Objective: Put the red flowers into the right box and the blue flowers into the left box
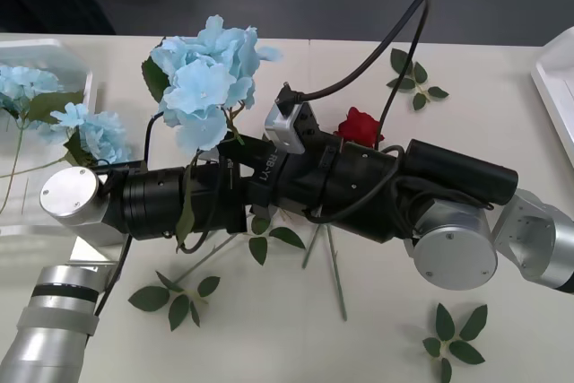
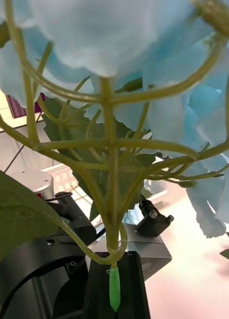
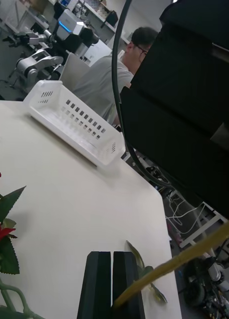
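Note:
My right gripper [image 2: 114, 259] is shut on the short green stem of a blue flower [image 1: 208, 73], holding the cluster upright above the table's middle, where my grippers meet. More blue flowers [image 1: 88, 130] lie in and beside the left box [image 1: 56, 53] at the far left. A red flower [image 1: 359, 125] shows just behind my right forearm, its stem [image 1: 334, 271] running out on the table; the same red flower [image 3: 0, 233] lies beside my left gripper [image 3: 112, 256]. That gripper's black fingers are shut and point at the right box [image 3: 69, 124] [image 1: 558, 87]. A blurred stem crosses the fingertips; whether it is gripped is unclear.
Loose green leaf sprigs lie at the front left [image 1: 175, 298], front right [image 1: 453, 334] and back right [image 1: 414, 78]. My two grippers meet over the table's middle, the right one higher. A person sits beyond the table behind the right box.

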You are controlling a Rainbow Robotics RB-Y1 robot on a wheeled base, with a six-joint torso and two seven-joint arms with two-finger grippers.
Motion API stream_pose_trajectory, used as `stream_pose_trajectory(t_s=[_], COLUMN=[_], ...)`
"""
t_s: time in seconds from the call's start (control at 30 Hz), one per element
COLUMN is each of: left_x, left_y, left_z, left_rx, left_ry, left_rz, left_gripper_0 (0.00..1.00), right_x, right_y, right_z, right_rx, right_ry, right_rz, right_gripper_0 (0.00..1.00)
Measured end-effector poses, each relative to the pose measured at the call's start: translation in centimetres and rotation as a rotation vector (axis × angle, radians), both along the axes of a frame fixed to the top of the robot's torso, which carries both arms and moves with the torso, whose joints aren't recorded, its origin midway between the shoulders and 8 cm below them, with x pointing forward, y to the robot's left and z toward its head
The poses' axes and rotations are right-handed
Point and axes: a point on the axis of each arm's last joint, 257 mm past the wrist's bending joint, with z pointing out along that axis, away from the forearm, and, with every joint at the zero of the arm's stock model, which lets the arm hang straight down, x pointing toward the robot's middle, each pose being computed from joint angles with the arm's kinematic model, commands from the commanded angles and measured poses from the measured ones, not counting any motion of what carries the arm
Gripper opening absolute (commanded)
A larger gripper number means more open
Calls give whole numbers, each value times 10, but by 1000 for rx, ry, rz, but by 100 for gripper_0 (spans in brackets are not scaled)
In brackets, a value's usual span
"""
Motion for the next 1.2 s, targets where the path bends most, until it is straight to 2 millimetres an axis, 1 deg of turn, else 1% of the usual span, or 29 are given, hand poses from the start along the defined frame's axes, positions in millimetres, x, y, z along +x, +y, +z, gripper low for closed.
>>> stream_pose_trajectory(t_s=[0.43,0.47,0.5,0.53,0.57,0.6,0.63,0.8,0.93,1.0,1.2], left_x=[0,0,0,0,0,0,0,0,1,2,10], left_y=[0,0,0,0,0,0,0,1,6,11,31], left_z=[0,0,0,1,1,1,1,7,7,10,17], left_rx=[0,0,-1,-3,-4,-4,-4,-28,-25,-33,-43], left_ry=[0,0,0,0,0,0,0,0,-1,-3,-11], left_rz=[0,0,0,0,0,1,1,0,4,9,39], left_gripper_0=[0,0,0,0,0,0,0,0,0,0,0], right_x=[0,1,1,2,2,2,2,3,3,5,5], right_y=[0,0,-1,-1,-1,-1,-1,-1,-2,-3,-3], right_z=[0,1,1,2,3,3,3,3,6,8,8], right_rx=[1,4,8,12,15,15,15,15,23,33,34], right_ry=[2,4,6,5,4,4,4,2,-2,-5,-4], right_rz=[0,-1,-3,-6,-7,-8,-8,-8,-12,-17,-18], right_gripper_0=[0,7,31,48,73,92,100,100,100,100,100])
